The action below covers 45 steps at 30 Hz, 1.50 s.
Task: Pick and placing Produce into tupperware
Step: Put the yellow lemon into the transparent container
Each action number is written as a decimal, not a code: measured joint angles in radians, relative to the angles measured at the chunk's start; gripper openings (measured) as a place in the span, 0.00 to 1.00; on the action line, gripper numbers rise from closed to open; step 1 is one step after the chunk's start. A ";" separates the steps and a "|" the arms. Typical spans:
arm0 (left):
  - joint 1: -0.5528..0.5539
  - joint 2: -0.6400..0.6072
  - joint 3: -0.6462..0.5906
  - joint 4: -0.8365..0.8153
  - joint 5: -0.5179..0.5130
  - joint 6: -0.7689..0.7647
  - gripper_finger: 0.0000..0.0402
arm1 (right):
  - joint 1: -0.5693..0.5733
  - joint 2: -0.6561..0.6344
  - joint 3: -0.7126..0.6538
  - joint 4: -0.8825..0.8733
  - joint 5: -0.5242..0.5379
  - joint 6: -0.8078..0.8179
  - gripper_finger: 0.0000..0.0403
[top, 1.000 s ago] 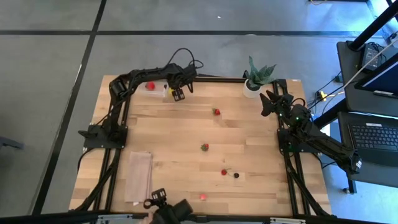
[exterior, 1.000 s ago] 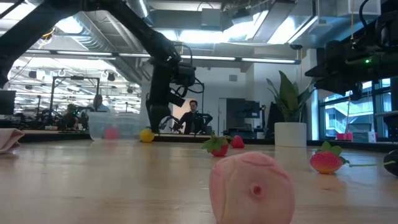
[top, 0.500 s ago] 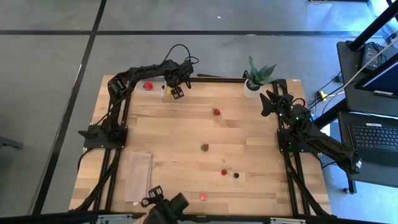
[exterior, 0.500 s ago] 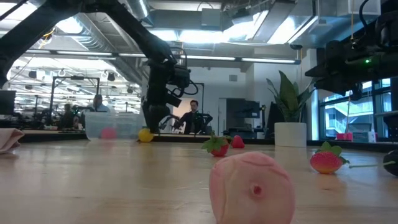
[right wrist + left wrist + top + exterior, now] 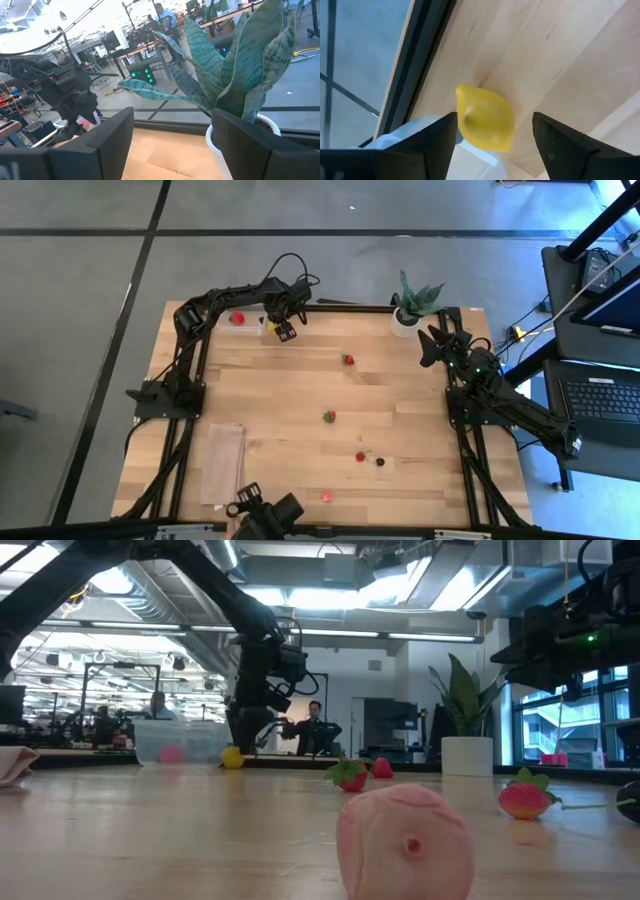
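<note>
The left end effector hangs over the far edge of the bench, fingers apart, with the yellow piece lying on the wood between them and not yet gripped. That piece sits right against the clear tub, which rests at the far left corner and already holds one red strawberry.

To do this pick well, I would judge that the fingers should come straight down so the yellow piece stays centred between them — it looks rounded and smooth, so a lopsided squeeze could roll it along the board. The finger nearest the tub has little room; if it lands on the rim it may shove the light tub aside or tip it. Closing gently and lifting clear of the rim before moving over the opening seems safest — the carry is very short.

The right end effector waits near the plant pot at the far right, fingers apart and holding nothing.

Farther out, more strawberries lie scattered across the middle of the bench, well apart from the tub, with a dark berry just beside one of them, and a tan cloth lies near the left front.
</note>
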<state>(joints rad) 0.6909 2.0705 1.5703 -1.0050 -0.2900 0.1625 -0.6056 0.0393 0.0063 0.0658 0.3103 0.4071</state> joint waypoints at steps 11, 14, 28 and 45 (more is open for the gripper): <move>0.000 0.000 0.000 -0.009 -0.049 -0.053 0.66 | 0.000 0.000 0.000 0.000 0.000 0.000 0.67; -0.001 0.000 0.000 -0.011 -0.048 -0.054 0.71 | 0.000 0.000 0.000 0.000 0.000 0.000 0.67; -0.007 0.000 0.000 -0.034 -0.088 0.000 0.81 | 0.000 0.000 0.000 0.000 0.000 0.000 0.67; -0.004 0.000 0.000 -0.042 -0.034 0.176 0.82 | 0.000 0.000 0.000 0.000 0.000 0.000 0.67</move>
<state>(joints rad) 0.6865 2.0705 1.5703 -1.0473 -0.3242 0.3384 -0.6052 0.0391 0.0063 0.0654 0.3099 0.4072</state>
